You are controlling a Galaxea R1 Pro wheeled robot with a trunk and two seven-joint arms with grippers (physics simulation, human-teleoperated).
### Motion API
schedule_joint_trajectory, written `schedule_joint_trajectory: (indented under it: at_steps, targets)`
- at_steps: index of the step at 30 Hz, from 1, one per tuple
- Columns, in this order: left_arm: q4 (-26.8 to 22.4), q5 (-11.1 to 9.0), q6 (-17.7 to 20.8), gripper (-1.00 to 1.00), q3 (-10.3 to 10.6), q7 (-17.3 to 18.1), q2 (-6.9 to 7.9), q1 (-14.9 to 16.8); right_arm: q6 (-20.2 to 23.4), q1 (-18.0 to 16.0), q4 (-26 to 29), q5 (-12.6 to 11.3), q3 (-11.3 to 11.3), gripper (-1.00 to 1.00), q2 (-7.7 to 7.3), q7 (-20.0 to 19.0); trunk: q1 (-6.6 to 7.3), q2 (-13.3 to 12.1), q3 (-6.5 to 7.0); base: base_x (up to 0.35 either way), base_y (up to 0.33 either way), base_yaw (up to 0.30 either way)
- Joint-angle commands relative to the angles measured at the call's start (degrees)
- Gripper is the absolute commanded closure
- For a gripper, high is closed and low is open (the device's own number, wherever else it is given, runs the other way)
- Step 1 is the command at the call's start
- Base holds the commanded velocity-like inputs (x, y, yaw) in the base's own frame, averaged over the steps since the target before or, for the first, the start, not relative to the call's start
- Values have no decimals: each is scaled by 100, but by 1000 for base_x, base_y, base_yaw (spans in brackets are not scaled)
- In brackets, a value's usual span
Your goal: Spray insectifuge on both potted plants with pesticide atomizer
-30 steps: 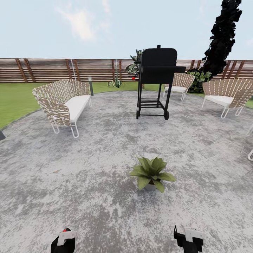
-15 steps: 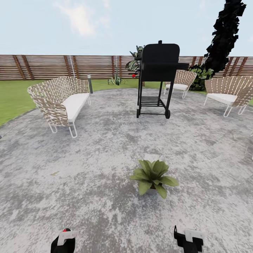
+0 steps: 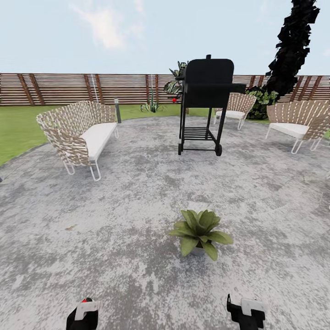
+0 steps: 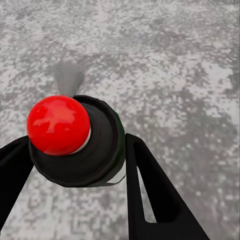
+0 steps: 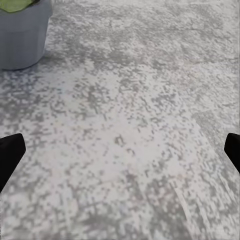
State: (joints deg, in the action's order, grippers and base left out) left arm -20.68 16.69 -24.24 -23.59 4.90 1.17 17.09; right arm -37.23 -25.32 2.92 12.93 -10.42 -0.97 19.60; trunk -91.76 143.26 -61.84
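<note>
A round grey paved patio (image 3: 114, 220) spreads out in the head view, with green lawn (image 3: 13, 128) at about 10 o'clock and a brown slatted fence (image 3: 68, 89) running along the far side under a pale sky. A black grill (image 3: 206, 105) on a wheeled stand sits at 12 o'clock, a woven sofa (image 3: 80, 135) with a white cushion at 10 o'clock, and woven chairs (image 3: 295, 121) at 2 o'clock beside a dark tree (image 3: 291, 46). One potted plant (image 3: 200, 231), a low green rosette in a grey pot, stands on the paving near the centre, just toward 1 o'clock of the robot. The left pincer (image 4: 75, 150) is clamped on the pesticide atomizer (image 4: 82, 145), its black fingers (image 4: 150, 190) pressing either side of the black body, the red tip up. The right pincer (image 5: 120, 150) is spread wide with nothing between its fingertips, over bare paving, the grey pot near it.
</note>
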Motion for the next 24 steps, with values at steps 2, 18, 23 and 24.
schedule_joint_trajectory:
  at_steps: [2, 18, 23, 24]
  targets:
    - [3, 15, -19, 100, -49, 46, -3, 4, -12, -2, -6, 60, -39, -100, 0, 26, 6, -1, 40, 0, 0, 0]
    - [3, 23, -19, 100, -49, 46, -3, 4, -12, -3, -4, 60, -39, -100, 5, 26, 338, -604, 332, 0, 0, 0]
    - [3, 26, -19, 100, -49, 46, -3, 3, -12, -1, -4, 60, -39, -100, 11, 26, 448, -805, 422, 0, 0, 0]
    - [0, 51, -23, 100, -22, 81, -3, 4, -3, -4, -2, 65, -37, -100, -3, 18, 448, -805, 422, 0, 0, 0]
